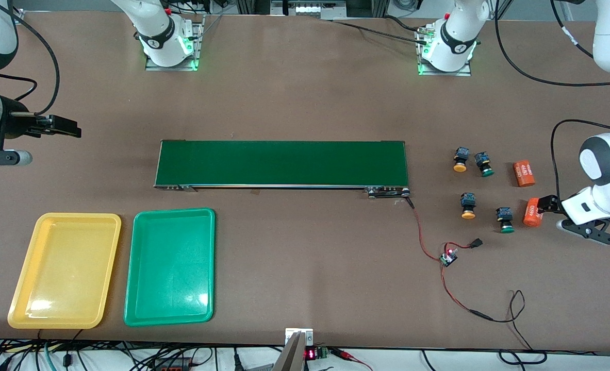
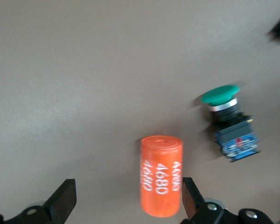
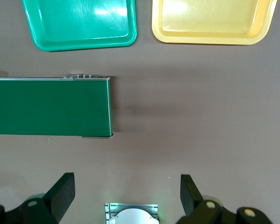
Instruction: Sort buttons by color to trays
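Observation:
Four buttons stand on the table at the left arm's end: a yellow-capped one (image 1: 460, 159) beside a green-capped one (image 1: 484, 164), and nearer the camera another yellow-capped one (image 1: 468, 205) and a green-capped one (image 1: 505, 219). My left gripper (image 1: 546, 205) is open and empty, low over an orange "4680" cylinder (image 1: 532, 212). In the left wrist view the cylinder (image 2: 161, 182) lies between the open fingers, close to one finger (image 2: 189, 196), with the green-capped button (image 2: 228, 122) beside it. The yellow tray (image 1: 65, 268) and green tray (image 1: 170, 265) are empty. My right gripper (image 1: 62, 126) is open and empty, waiting at the right arm's end.
A long dark-green conveyor belt (image 1: 281, 163) lies across the table's middle. A second orange cylinder (image 1: 524, 173) lies beside the farther buttons. A small circuit board (image 1: 448, 258) with red and black wires lies near the conveyor's end. The right wrist view shows both trays (image 3: 81, 23) (image 3: 214, 21).

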You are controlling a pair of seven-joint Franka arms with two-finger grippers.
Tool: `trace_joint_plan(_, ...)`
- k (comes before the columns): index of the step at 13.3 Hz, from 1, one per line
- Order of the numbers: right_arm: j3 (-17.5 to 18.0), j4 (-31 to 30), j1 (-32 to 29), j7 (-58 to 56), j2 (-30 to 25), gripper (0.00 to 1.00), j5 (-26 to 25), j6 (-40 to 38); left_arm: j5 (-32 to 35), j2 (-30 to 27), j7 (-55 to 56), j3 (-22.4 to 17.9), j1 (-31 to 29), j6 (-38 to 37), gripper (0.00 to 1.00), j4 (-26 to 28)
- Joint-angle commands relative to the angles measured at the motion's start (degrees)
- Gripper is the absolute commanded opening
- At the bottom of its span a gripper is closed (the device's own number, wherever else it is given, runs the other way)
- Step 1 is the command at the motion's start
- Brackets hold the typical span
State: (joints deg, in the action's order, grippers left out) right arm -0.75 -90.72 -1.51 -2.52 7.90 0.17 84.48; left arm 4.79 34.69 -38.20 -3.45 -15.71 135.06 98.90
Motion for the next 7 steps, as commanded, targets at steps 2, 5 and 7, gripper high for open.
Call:
trace_joint_plan(2, 0.31, 0.37, -0.51, -0.47, -0.08, 1.0, 0.19, -0.81, 0.92, 0.21, -2.05, 1.16, -1.69, 4.34, 1.0, 4.01)
trace_joint_plan(5, 0.31, 0.37, -0.51, -0.47, 0.01, 1.0, 0.45, -0.81, 0.66, -0.41, -2.14, 1.68, -1.69, 4.16, 1.0, 4.99)
trace_joint_plan(7, 0.31, 0.37, -0.51, -0.47, 0.01, 1.0, 0.36, -0.81, 0.66, -0.76, -2.05, 1.78, -1.69, 3.64, 1.0, 5.07)
